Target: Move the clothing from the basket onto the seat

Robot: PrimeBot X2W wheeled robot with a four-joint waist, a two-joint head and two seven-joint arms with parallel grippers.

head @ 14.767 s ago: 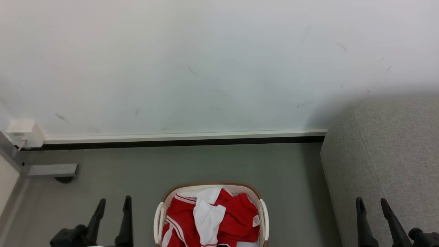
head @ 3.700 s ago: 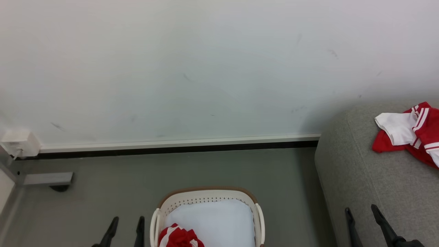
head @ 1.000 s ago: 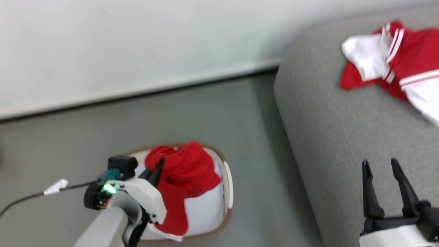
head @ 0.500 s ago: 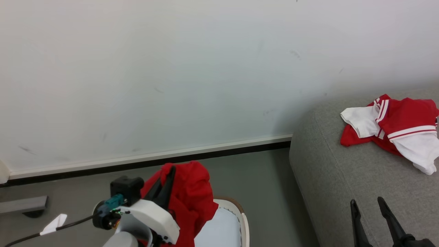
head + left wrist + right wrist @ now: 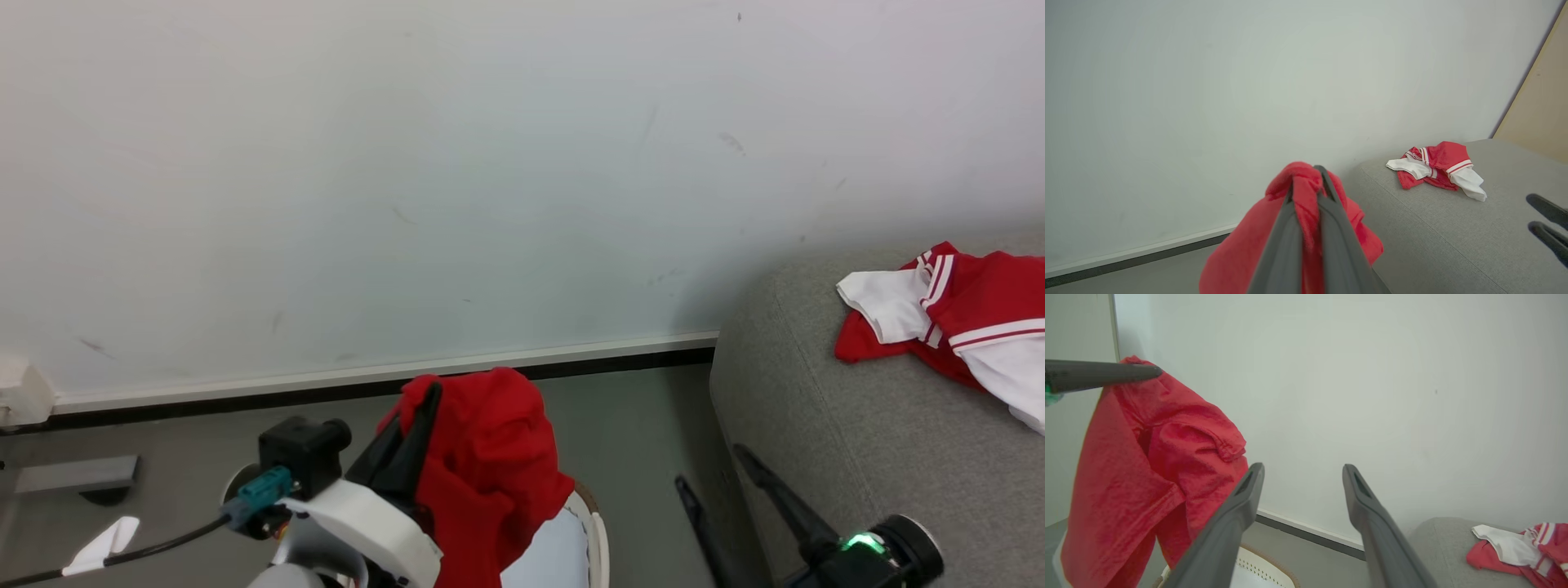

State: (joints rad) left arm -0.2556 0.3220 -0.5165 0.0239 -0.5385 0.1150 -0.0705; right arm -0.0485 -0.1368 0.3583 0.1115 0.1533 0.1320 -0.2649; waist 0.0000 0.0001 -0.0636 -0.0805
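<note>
My left tool (image 5: 1306, 179) is clamped on a soft red sports garment (image 5: 490, 457), hanging above the cream plastic basket (image 5: 592, 539). The big grey cloth seat (image 5: 857, 457) lies to its right, so I'd swing that way. My right tool (image 5: 1302, 469), fingers apart and empty, sits in between, maybe in the way.

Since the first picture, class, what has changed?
The left gripper has shut its jaws on a red garment and lifted it from the basket; another red-and-white garment now lies on the seat. The right gripper stays open and empty.
</note>
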